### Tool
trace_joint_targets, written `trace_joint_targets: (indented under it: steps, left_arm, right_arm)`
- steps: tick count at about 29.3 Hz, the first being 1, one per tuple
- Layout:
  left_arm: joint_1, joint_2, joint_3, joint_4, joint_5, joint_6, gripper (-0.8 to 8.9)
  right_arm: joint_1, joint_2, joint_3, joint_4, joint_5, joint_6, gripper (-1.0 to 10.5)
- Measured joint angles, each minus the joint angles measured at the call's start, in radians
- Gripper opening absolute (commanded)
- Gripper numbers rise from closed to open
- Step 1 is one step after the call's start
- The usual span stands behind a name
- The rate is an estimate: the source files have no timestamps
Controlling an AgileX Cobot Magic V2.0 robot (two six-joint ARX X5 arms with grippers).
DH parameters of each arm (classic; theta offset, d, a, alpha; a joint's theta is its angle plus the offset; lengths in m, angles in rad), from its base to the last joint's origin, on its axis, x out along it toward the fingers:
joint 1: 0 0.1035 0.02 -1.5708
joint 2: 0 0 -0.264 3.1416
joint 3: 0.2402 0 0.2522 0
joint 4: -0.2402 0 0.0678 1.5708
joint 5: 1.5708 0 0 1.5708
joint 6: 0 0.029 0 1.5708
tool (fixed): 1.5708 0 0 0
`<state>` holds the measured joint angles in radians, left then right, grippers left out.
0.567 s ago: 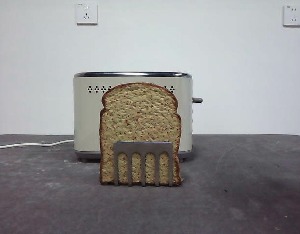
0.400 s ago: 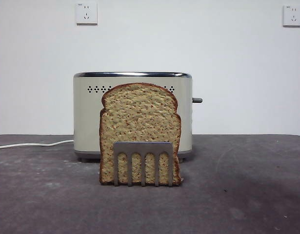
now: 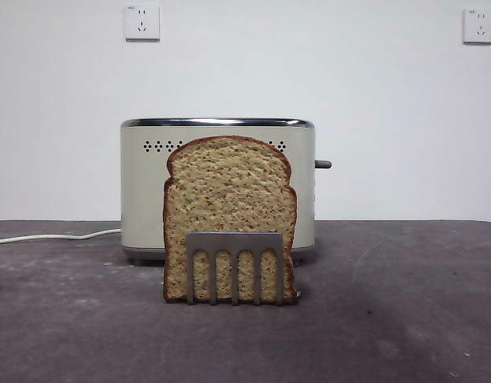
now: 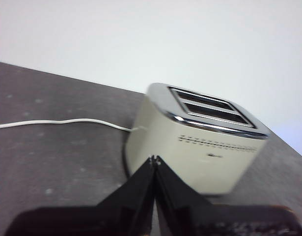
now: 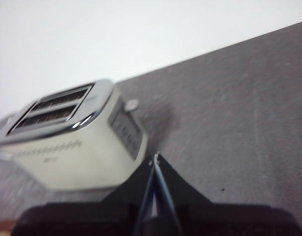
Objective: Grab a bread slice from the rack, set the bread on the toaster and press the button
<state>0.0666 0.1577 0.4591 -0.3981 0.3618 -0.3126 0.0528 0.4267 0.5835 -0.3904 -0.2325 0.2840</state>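
Slice of bread [image 3: 229, 209]: stands upright in the rack, broad face to the front camera, domed top up; its top sits a little below the toaster's chrome rim.
Rack [image 3: 234, 266]: on the bench [image 3: 405, 319], just in front of the toaster; its comb plate covers the lower part of the slice, crumb visible through the four slots.
Toaster [image 3: 141, 191]: behind the bread, long side to the front view; both top slots appear empty in the wrist views.
Button [image 3: 322, 164]: juts sideways from the toaster's narrow end, nothing touching it.
Cord [image 3: 53, 236]: white, runs along the bench away from the toaster's other end.
Left claw [image 4: 154, 158]: jaws pressed together, holding nothing; aloft on the cord side, apart from the toaster.
Right claw [image 5: 155, 157]: jaws together, empty; aloft on the button side, clear of the toaster.
Wall sockets [image 3: 141, 21]: two, white, high on the wall.
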Motion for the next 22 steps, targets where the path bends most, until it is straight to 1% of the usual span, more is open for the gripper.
trace_joint_targets:
  steps: [2,8,12,15,19,21,22]
  left_arm:
    - [0.000,0.047,0.056,-0.031,0.034,0.026,-0.07]
    - [-0.006,0.201,0.246,-0.159,0.140,0.138,-0.08]
    - [-0.037,0.288,0.366,-0.247,0.218,0.215,-0.08]
    - [-0.063,0.337,0.437,-0.320,0.243,0.272,-0.08]
    - [-0.107,0.385,0.492,-0.422,0.245,0.360,-0.08]
    - [-0.122,0.399,0.492,-0.437,0.245,0.377,0.24]
    - [-0.127,0.406,0.492,-0.438,0.244,0.381,1.36]
  right_arm:
    - [0.000,0.045,0.076,-0.068,-0.024,-0.040,-0.1]
    - [0.000,0.188,0.317,-0.319,-0.105,-0.189,-0.1]
    - [0.009,0.274,0.451,-0.509,-0.108,-0.291,-0.1]
    - [0.027,0.319,0.514,-0.623,-0.109,-0.348,-0.1]
    - [0.052,0.336,0.533,-0.661,-0.108,-0.389,-0.1]
    - [0.053,0.337,0.533,-0.662,-0.108,-0.394,-0.1]
    - [0.053,0.337,0.534,-0.662,-0.108,-0.397,-0.1]
